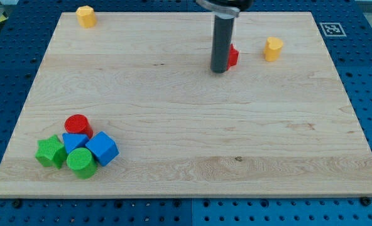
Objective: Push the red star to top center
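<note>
1. Camera view: the red star (232,56) lies in the upper middle of the wooden counter (186,135), a little to the view's right of centre and close to the view's top edge.
2. Most of the star is hidden behind the dark rod; only a small red part shows at the rod's right side, so which way its points face and where its long axis runs cannot be told.
3. My tip (218,71) rests on the counter just beside the star's left side, looking in contact with it, though the meeting line is hidden.
4. There are no jaws on this arm; it ends in the plain rod.
5. A yellow block (273,48) stands near the star on the view's right, apart from it; another yellow block (85,16) sits at the top left corner.
6. At the bottom left a tight cluster gathers: a red cylinder (78,124), a blue block (74,142), a blue cube (102,149), a green star-like block (51,152) and a green cylinder (82,162), each touching a neighbour.
7. No container shows on the counter.
</note>
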Robot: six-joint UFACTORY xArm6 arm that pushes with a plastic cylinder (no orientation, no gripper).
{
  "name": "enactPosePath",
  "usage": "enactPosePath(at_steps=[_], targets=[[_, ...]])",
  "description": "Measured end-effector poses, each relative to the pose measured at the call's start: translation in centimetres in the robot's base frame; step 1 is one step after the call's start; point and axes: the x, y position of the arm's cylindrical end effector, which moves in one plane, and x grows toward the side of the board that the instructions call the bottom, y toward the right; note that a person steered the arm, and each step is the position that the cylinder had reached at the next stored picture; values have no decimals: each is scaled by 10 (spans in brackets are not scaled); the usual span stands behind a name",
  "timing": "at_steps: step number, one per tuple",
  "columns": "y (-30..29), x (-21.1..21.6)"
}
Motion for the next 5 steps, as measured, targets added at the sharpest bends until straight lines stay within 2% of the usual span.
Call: enactPosePath(at_steps=[1, 2, 5], targets=[[39, 1], [50, -1], [7, -31]])
